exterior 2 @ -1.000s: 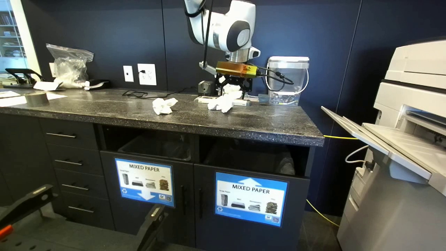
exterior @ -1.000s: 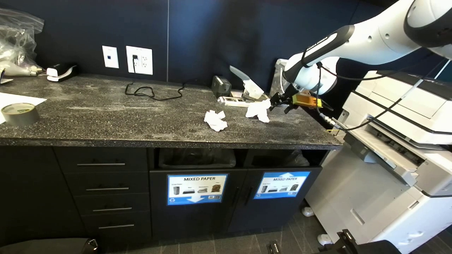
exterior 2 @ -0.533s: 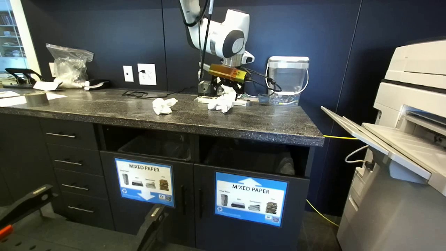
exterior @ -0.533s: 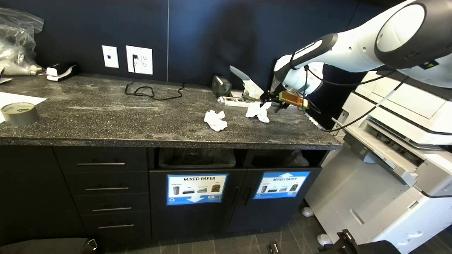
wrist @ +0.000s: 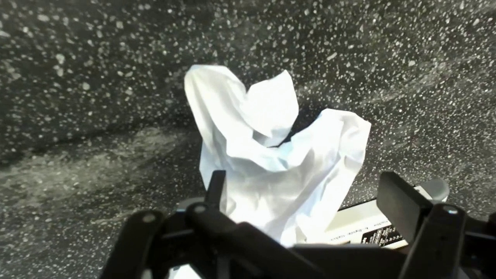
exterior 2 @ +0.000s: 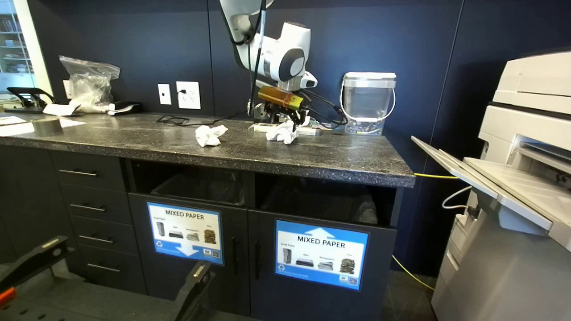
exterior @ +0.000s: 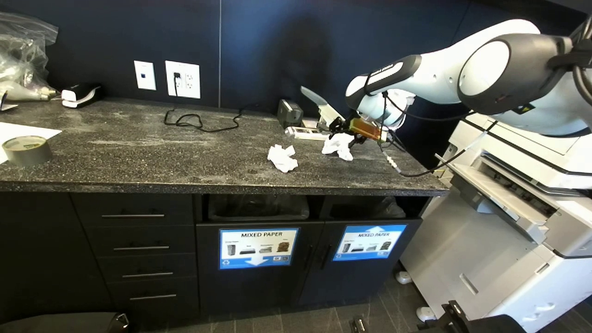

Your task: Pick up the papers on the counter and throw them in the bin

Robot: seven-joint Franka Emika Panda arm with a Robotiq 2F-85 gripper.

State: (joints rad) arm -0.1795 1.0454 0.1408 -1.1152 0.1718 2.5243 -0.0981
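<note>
At the left end of the tabletop you have a flat sheet and some tape; I'd judge both outside your job. Further right, the left wad lies loose by itself towards the front edge, untouched, so count that one as not begun.

Next along, in both exterior views, comes the right wad, also on the tabletop, and this looks like the one you're working on. Your claw is down over it but has hold of nothing: in the wrist view the fingers stand wide apart, the wad's lower half between them, one overlapping its edge as the camera sees it, the other apart from it. Whether the closer one touches, you can't tell. My reading is that you're lined up for a grasp, with squeezing, lifting and dropping to come, then the whole round for the left wad.

Below the tabletop, left to right, the left bin and right bin sit behind MIXED PAPER signs. They're too dark inside to show whether you've binned anything yet, and nothing tells you which of the two is meant.
</note>
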